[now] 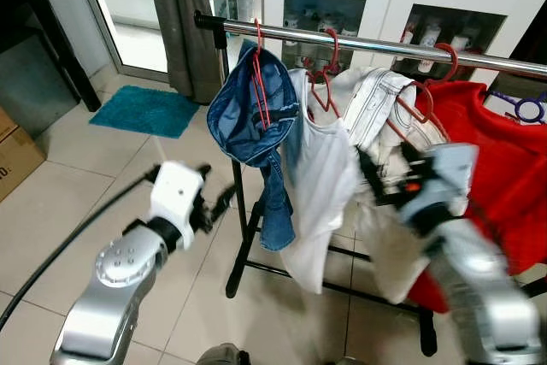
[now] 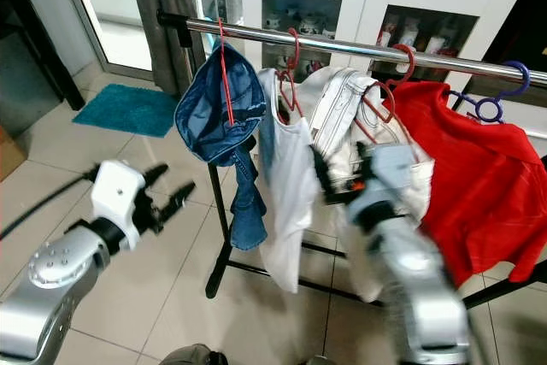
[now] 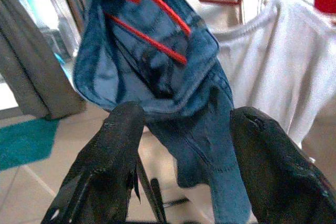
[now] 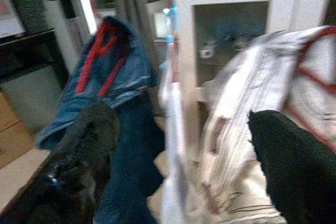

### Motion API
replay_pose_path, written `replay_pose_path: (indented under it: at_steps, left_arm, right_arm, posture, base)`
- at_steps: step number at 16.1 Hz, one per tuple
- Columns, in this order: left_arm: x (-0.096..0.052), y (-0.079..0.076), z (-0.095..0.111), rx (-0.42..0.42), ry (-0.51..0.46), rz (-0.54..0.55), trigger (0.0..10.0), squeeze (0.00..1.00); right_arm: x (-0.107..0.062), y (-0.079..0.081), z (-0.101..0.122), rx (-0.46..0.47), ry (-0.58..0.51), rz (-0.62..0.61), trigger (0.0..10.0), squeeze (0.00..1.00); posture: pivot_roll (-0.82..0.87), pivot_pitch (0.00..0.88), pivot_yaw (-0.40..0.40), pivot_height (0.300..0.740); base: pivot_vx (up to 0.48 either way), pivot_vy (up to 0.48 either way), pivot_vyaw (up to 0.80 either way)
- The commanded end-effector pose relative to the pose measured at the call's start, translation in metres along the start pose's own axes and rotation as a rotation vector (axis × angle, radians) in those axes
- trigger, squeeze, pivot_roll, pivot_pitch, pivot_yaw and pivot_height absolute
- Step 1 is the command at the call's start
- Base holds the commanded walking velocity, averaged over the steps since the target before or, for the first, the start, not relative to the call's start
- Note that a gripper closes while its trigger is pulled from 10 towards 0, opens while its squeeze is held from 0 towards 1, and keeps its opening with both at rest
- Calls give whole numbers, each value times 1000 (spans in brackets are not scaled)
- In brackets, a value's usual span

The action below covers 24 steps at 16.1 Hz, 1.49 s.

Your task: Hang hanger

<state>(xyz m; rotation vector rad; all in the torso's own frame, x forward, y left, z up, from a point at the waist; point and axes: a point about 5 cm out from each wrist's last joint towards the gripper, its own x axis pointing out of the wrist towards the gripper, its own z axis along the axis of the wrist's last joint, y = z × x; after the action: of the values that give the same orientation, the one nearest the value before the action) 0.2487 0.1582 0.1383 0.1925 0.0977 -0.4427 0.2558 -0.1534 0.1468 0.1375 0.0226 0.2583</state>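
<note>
Red hanger [image 1: 260, 83] with denim on rail [image 1: 376, 44], above left gripper [image 1: 215, 205], apart. Fingers spread, empty. Right gripper [image 4: 178, 145] blurred, probably spread too.

Daylight comes from the glass door [image 1: 128, 14] at the back left and whitens the floor [image 1: 60, 203] before it. The room is bright and even, with soft shadows under the rack. The rail [image 1: 376, 44] carries a thin streak of glare. Head views are sharp on the clothes, but the left gripper is slightly blurred and the right arm [image 1: 461, 245] is more smeared by motion blur. The left wrist view is fairly clear, its near fingers [image 3: 105, 166] soft. The right wrist view is blurred throughout, perhaps from movement, with washed-out whites on the cabinet [image 4: 231, 24].
</note>
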Motion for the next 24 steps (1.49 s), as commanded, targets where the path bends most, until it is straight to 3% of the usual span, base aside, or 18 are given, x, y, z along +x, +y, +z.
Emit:
replay_pose_path:
  at_steps: [1, 3, 7, 9, 14, 17, 19, 23, 24]
  left_arm:
    - [0, 3, 1, -12, 4, 27, 10000, 0]
    - [2, 4, 4, -12, 3, 30, 10000, 0]
    - [16, 7, 6, -14, -6, 21, 10000, 0]
    - [24, -6, 12, -57, -32, 10, 10000, 0]
    - [34, -12, 11, -34, -33, -4, 10000, 0]
    - [33, -8, 4, -119, -31, 100, 10000, 0]
    - [29, -13, 2, -121, -31, 104, 10000, 0]
    - [29, -25, 1, -125, -29, 99, 10000, 0]
    - [28, -24, 0, -90, -15, 74, 10000, 0]
  right_arm:
    - [-2, 1, -1, 4, 5, -17, 10000, 1000]
    - [-3, 9, -9, 60, -2, -38, 10000, 1000]
    - [-7, 2, -17, 79, 19, -186, 10000, 1000]
    - [-15, -4, -21, 65, 44, -189, 10000, 1000]
    - [-16, -7, -5, 42, -11, -205, 10000, 1000]
    - [-9, -5, -2, 10, -18, -159, 10000, 1000]
    - [-8, -4, -5, 11, 2, -146, 10000, 1000]
    - [-9, -17, -3, 10, 10, -171, 10000, 1000]
    - [-9, -16, -2, 58, -3, -184, 10000, 1000]
  posture:
    - [81, 25, 14, 740]
    - [83, 9, 30, 740]
    - [44, 9, 43, 740]
    - [31, 16, 51, 740]
    - [-2, 35, 74, 740]
    - [3, 20, 20, 740]
    - [12, 20, -22, 740]
    - [0, 41, -27, 740]
    - [26, 43, -14, 740]
  base:
    - [0, 0, 0]
    - [0, 163, 0]
    - [0, 332, 0]
    - [0, 0, 0]
    - [0, 0, 0]
    - [0, -420, 0]
    - [0, -435, 0]
    - [0, -427, 0]
    - [0, -420, 0]
